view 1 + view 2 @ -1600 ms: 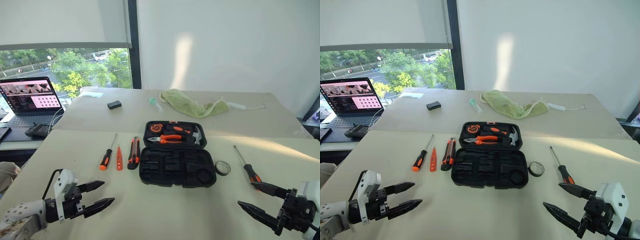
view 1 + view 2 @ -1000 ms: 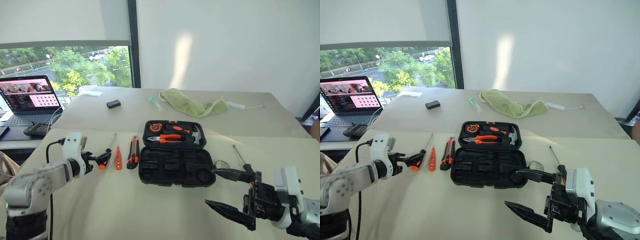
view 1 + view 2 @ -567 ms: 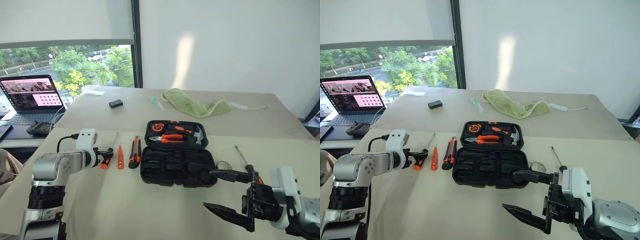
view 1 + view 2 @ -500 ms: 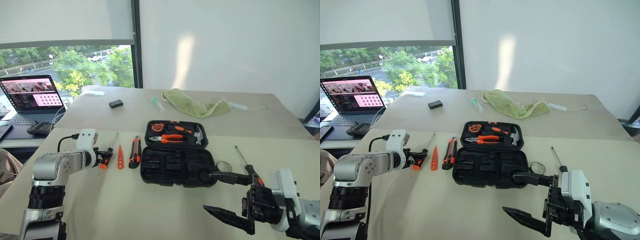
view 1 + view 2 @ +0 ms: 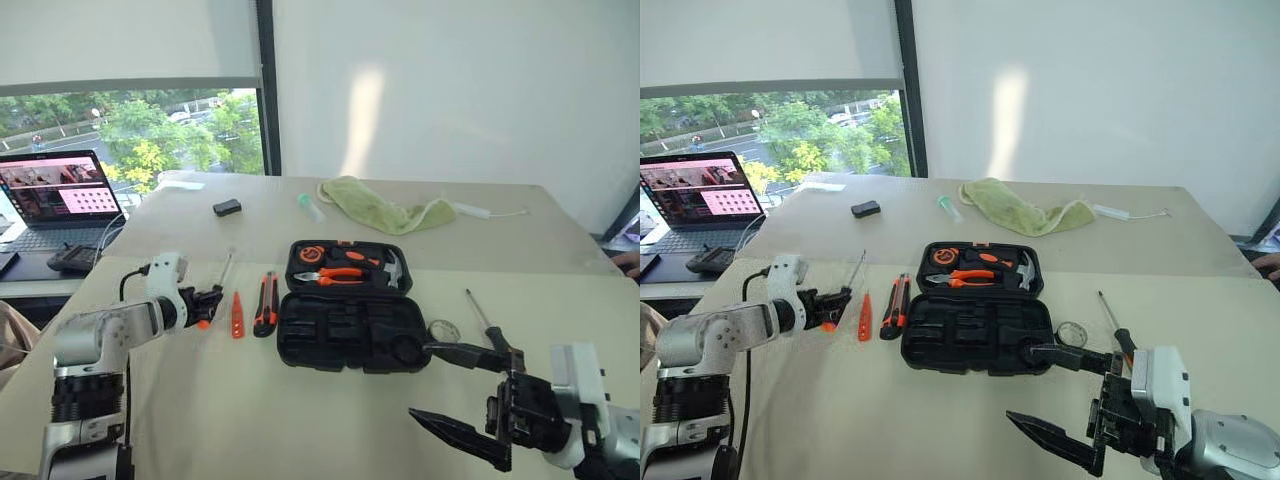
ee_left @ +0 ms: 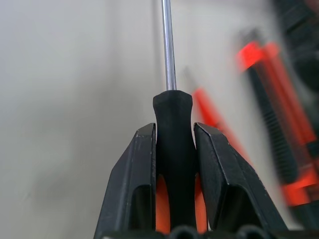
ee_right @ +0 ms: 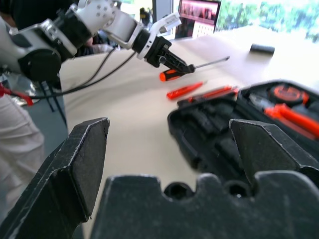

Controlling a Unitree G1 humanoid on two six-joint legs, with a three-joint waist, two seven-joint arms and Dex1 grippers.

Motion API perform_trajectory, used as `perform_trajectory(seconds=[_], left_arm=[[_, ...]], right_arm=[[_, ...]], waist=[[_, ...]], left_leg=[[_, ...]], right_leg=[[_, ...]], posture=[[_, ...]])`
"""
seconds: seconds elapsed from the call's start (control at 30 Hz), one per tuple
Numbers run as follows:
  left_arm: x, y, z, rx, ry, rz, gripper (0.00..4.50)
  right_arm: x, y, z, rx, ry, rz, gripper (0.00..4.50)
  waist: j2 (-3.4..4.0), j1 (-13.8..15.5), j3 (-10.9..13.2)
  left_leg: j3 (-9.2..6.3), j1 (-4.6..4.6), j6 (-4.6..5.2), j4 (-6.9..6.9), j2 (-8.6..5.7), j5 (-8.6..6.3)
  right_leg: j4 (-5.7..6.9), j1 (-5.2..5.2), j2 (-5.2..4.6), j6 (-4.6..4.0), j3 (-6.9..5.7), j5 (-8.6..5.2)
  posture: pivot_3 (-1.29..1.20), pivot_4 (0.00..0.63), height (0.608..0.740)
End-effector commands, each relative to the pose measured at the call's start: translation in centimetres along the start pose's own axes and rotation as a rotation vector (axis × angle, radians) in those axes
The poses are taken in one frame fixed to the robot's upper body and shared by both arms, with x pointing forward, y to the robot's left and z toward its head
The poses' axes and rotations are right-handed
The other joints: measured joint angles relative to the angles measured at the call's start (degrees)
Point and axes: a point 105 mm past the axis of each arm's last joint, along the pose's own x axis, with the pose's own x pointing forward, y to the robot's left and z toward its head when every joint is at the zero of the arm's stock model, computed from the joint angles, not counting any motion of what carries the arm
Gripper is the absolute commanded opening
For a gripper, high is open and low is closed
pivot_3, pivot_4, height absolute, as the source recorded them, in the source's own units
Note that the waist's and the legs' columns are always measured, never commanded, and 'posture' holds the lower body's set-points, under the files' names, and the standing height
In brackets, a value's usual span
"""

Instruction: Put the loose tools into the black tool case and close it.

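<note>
left gripper clamped on screwdriver handle – shaft pointing ahead; right gripper wide open.

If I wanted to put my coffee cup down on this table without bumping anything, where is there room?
The near stretch of the table, in front of the black tool case and between the two grippers, is bare. So is the far right corner beyond the green cloth. It is crowded left of the case, where the utility knife and tester pen lie.

Nothing here can be read; the laptop left of the black tool case shows only tiny pink blocks.
</note>
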Motion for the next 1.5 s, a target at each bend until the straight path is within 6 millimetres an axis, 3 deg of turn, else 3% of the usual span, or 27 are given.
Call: perform_trajectory(seconds=[0.03, 0.2, 0.3, 0.43, 0.63, 0.77, 1.2, 1.27, 1.3, 1.47, 1.5], left_arm=[[-0.8, -6.1, 2.8, 0.129, -0.026, -0.355, 0.72], [1.1, -12.8, 0.5, 0.544, 0.152, -0.714, 0.72], [3.5, -13.9, -0.9, 0.737, 0.222, -0.792, 0.72], [7.6, -13.9, -2.0, 0.97, 0.296, -0.812, 0.72], [11.2, -13.8, -1.9, 1.165, 0.357, -0.779, 0.72], [12.1, -13.9, -1.6, 1.208, 0.369, -0.768, 0.72], [12.2, -13.6, -1.8, 1.221, 0.47, -0.766, 0.72], [12.2, -13.8, -1.9, 1.203, 0.467, -0.784, 1.68], [12.1, -13.9, -1.9, 1.197, 0.466, -0.795, 1.84], [11.4, -14.5, -0.1, 1.152, 0.374, -0.807, 3.59], [11.3, -14.8, 0.4, 1.138, 0.34, -0.809, 3.59]], right_arm=[[0.1, 0.0, 1.6, -0.054, -0.062, -0.024, 4.5], [0.1, -0.6, 2.0, -0.038, -0.073, -0.093, 4.5], [0.0, -0.5, 1.9, -0.027, -0.052, -0.13, 4.5], [-0.8, -0.4, 1.6, 0.008, 0.0, -0.207, 4.5], [-2.0, 0.3, 1.3, 0.029, 0.043, -0.288, 4.5], [-2.6, 0.6, 1.2, 0.038, 0.056, -0.318, 4.5], [-4.6, 1.1, 0.4, 0.052, 0.115, -0.446, 4.5], [-4.5, 1.1, 0.4, 0.048, 0.116, -0.446, 4.5], [-4.5, 1.1, 0.4, 0.048, 0.117, -0.446, 4.5], [-4.4, 1.1, 0.4, 0.04, 0.117, -0.438, 4.5], [-4.4, 1.1, 0.4, 0.038, 0.117, -0.437, 4.5]], waist=[[-0.02, 0.3, 0.0], [-0.04, 0.6, 0.0], [-0.04, 0.7, 0.0], [-0.08, 0.6, 0.0], [-0.18, 0.5, 0.1], [-0.2, 0.4, 0.1], [-0.23, 0.4, 0.1], [-0.23, 0.4, 0.1], [-0.23, 0.4, 0.1], [-0.23, 0.6, 0.1], [-0.23, 0.6, 0.1]], left_leg=[[0.0, -0.01, -0.01, 0.0, -0.04, 0.01], [0.01, -0.06, -0.2, 0.04, -0.35, 0.13], [0.03, -0.07, 0.23, 0.06, -0.49, -0.07], [0.06, -0.17, 0.49, 0.17, -0.53, -0.14], [0.08, -0.3, 0.68, 0.24, -0.53, -0.24], [0.09, -0.37, 0.86, 0.32, -0.55, -0.34], [0.07, -0.68, 1.18, 0.96, -0.53, -0.54], [0.07, -0.73, 1.19, 0.98, -0.53, -0.54], [0.07, -0.74, 1.19, 0.98, -0.53, -0.55], [0.06, -0.81, 1.2, 1.0, -0.55, -0.55], [0.06, -0.82, 1.2, 1.01, -0.55, -0.55]], right_leg=[[0.0, 0.0, -0.01, 0.01, -0.01, 0.0], [-0.09, 0.05, -0.05, 0.03, 0.0, -0.04], [-0.15, 0.09, -0.08, 0.04, 0.05, -0.06], [-0.16, 0.09, -0.05, 0.08, 0.07, -0.04], [-0.17, 0.0, -0.07, 0.31, 0.11, -0.05], [-0.2, 0.01, -0.15, 0.55, 0.09, -0.11], [-0.17, -0.01, -0.28, 0.98, 0.06, -0.16], [-0.17, -0.05, -0.28, 0.97, 0.06, -0.14], [-0.17, -0.07, -0.28, 0.93, 0.05, -0.11], [-0.15, -0.11, -0.3, 0.91, 0.04, -0.1], [-0.15, -0.12, -0.3, 0.91, 0.05, -0.1]], posture=[[0.0, 0.15, 0.74], [0.0, 0.15, 0.74], [0.0, 0.15, 0.74], [0.0, 0.15, 0.74], [0.0, 0.15, 0.74], [0.0, 0.15, 0.74], [0.0, 0.15, 0.74], [0.0, 0.15, 0.74], [0.0, 0.15, 0.74], [0.0, 0.15, 0.74], [0.0, 0.15, 0.74]])
